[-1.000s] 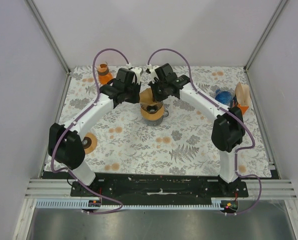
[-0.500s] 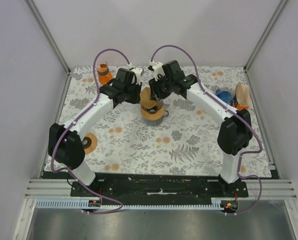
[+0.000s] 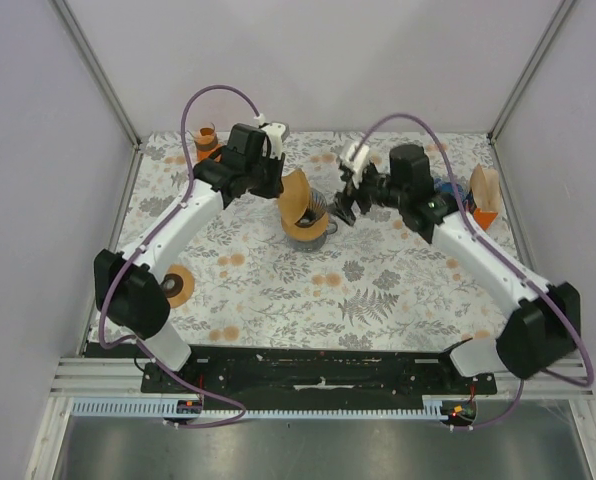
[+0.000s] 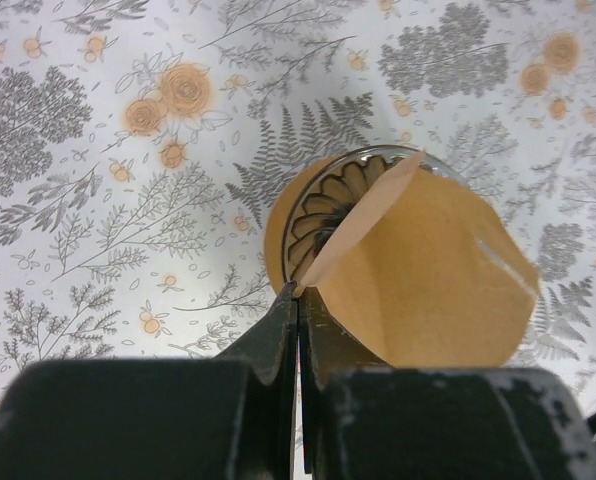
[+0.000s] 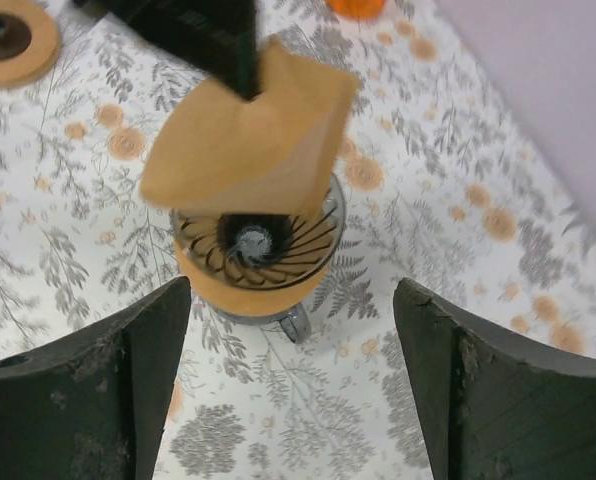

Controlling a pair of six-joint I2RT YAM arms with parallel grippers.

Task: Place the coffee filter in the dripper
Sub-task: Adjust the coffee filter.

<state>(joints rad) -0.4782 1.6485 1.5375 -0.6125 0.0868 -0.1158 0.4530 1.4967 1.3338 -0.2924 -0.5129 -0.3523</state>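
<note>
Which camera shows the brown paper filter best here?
Left wrist: the brown paper coffee filter is large and sharp, its corner pinched in the shut left pincer. Right wrist shows it blurred, hanging over the ribbed dripper; top external shows it small.

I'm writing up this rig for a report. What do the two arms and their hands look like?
The left arm and right arm have white links with bulky black joint housings. A purple cable loops along each. The left hand and right hand have matte black, wedge-shaped fingers, slightly scuffed.
</note>
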